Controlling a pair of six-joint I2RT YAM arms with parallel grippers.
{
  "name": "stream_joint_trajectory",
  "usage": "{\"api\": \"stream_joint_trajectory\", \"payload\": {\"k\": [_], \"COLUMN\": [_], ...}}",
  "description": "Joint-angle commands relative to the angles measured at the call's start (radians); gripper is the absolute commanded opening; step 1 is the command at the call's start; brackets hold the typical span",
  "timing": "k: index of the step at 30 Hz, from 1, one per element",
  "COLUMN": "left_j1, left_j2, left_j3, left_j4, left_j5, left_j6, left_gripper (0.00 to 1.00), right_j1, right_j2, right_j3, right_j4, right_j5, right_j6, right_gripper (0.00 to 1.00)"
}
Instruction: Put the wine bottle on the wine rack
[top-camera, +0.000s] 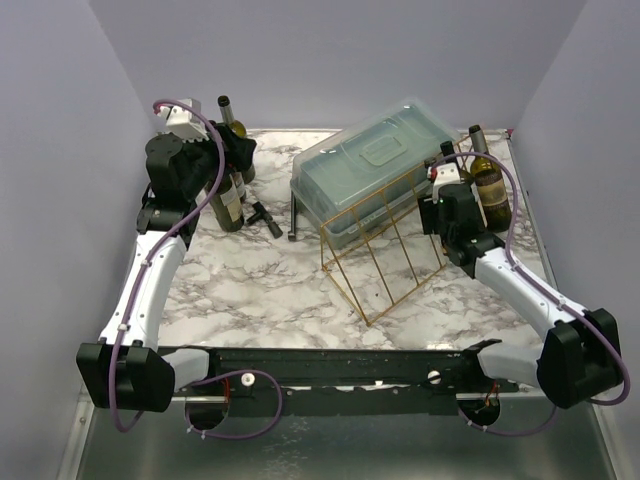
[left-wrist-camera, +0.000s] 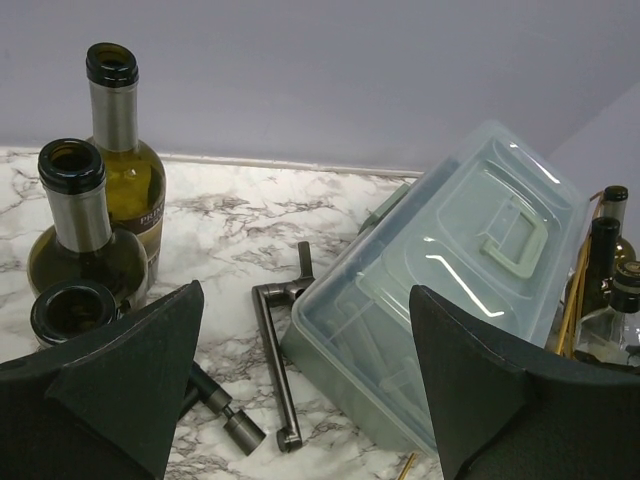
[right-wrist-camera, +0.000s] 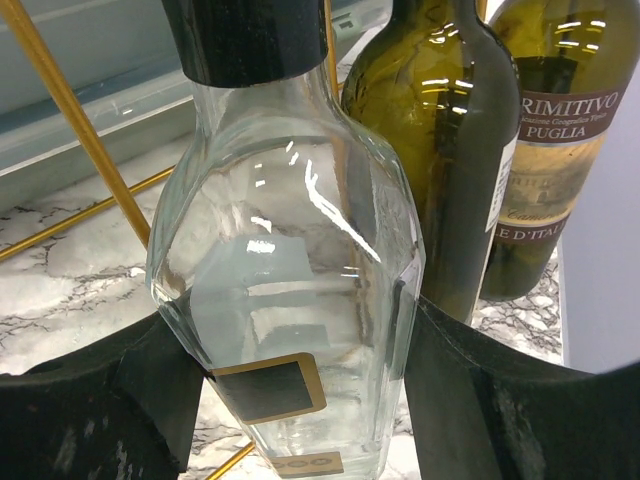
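Observation:
The gold wire wine rack (top-camera: 385, 245) stands at mid table, just in front of the plastic box; one of its bars shows in the right wrist view (right-wrist-camera: 75, 125). My right gripper (top-camera: 447, 178) (right-wrist-camera: 290, 350) is at the back right, shut on the body of a clear glass bottle (right-wrist-camera: 290, 230) with a black cap and a black-and-gold label. Two dark green wine bottles (right-wrist-camera: 450, 150) (top-camera: 490, 190) stand just behind it. My left gripper (top-camera: 235, 158) (left-wrist-camera: 305, 400) is open and empty at the back left, next to three open green bottles (left-wrist-camera: 80, 230) (top-camera: 228, 200).
A translucent bluish lidded plastic box (top-camera: 375, 170) (left-wrist-camera: 470, 270) sits at the back centre. Dark metal rods (left-wrist-camera: 272, 365) (top-camera: 268, 218) lie on the marble between the left bottles and the box. Walls close in on the back and both sides.

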Motion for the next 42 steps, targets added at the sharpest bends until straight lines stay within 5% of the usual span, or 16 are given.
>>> {"api": "stream_joint_trajectory", "payload": {"k": [1,14,22,31,42], "left_j1": [0.016,0.033,0.043,0.051,0.056], "left_j2": [0.005,0.012,0.012,0.005,0.007], "left_j3": [-0.013,-0.014,-0.016,-0.017,-0.018], "left_j4": [0.025,0.025,0.046,0.050,0.053], "left_j5": [0.035,0.047,0.048,0.046,0.049], "left_j6": [-0.023,-0.044,-0.054,-0.060,-0.068], "left_gripper": [0.85,0.85,0.84,0.84,0.84], "right_j1": [-0.008,-0.018,-0.018,-0.018,-0.018], "right_j2": [0.005,0.063,0.076,0.078,0.068], "right_j3": [0.048,0.036,0.010,0.015,0.021], "right_j4": [0.126,0.147,0.153,0.129,0.106], "right_j5": [-0.002,-0.010,0.013,0.001,-0.001], "right_j6": [-0.011,0.008,0.041,0.043,0.048], "right_gripper": [0.00,0.02,0.19,0.52,0.67]}}
